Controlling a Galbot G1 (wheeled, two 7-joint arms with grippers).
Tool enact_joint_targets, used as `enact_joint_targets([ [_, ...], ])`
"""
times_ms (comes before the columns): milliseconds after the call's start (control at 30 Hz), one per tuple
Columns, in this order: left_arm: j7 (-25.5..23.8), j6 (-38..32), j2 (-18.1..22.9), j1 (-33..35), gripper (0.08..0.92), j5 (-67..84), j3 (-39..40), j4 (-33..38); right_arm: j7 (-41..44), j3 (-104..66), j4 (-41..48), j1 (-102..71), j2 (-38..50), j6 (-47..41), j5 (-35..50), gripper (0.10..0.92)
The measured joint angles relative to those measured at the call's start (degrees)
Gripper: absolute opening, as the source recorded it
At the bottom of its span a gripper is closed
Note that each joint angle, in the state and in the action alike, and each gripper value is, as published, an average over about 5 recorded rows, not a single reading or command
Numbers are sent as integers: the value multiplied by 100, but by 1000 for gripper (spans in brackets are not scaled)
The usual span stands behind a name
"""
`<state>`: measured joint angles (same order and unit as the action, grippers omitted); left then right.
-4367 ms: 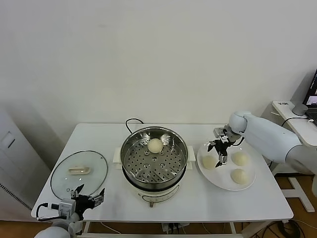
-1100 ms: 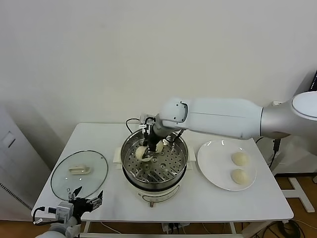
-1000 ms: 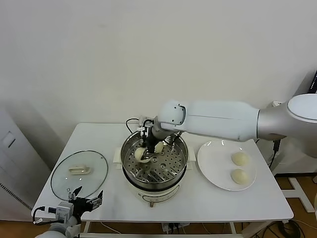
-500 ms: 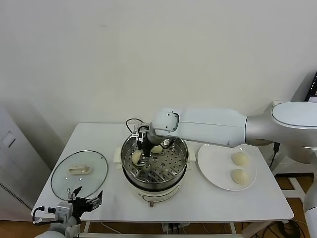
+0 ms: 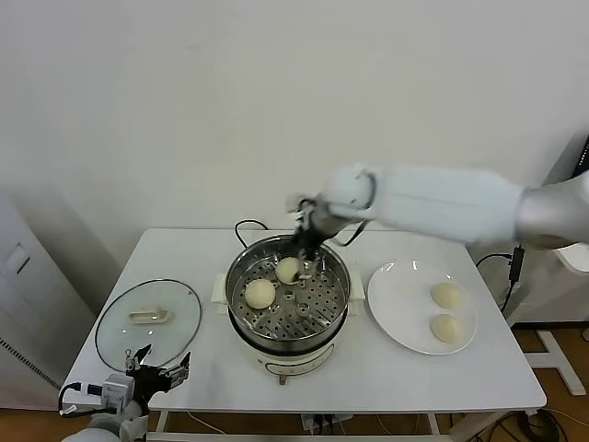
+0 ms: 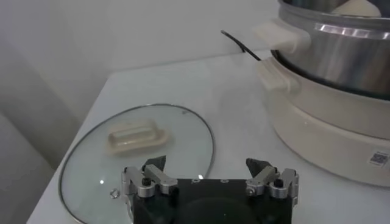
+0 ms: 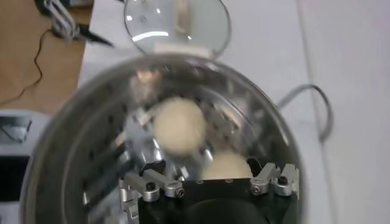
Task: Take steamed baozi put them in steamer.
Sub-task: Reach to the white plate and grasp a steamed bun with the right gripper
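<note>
- The bench [image 5: 442,378] is white; its front strip, between the steamer and the near edge, is bare, as is the stretch between the steamer and the lid.
- The steamer [image 5: 237,304] stands mid-bench, its steel rim well clear of every bench edge, a white side handle jutting out toward the lid.
- The white plate [image 5: 396,304] sits just right of the steamer, its rim near the pot's handle but apart from it; its left half is bare.
- The glass lid [image 5: 115,336] lies flat at the bench's left end, its rim close to the left edge.
- The right gripper [image 5: 305,241] hangs over the steamer's back rim, jaws parted and empty.
- The left gripper [image 6: 210,176] waits low at the bench's front-left corner, beside the lid, jaws spread and empty.
- Of the steamed baozi, two [image 5: 260,293] [image 5: 289,269] rest on the perforated tray, left of centre and close together; two [image 5: 447,295] [image 5: 446,327] lie on the plate's right half.
</note>
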<state>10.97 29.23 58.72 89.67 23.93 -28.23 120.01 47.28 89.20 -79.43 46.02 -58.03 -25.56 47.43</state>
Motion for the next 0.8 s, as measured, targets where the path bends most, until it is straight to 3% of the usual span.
enact_joint_targets([
  [433,6,30,-20,46,823,5,-18,86,1407,223,399,83,1587,1160,-1316,823],
  [800,18,63,9,10,823,-3,-2,106,1856,-431,938,-914,2072,1925,-2476,823],
])
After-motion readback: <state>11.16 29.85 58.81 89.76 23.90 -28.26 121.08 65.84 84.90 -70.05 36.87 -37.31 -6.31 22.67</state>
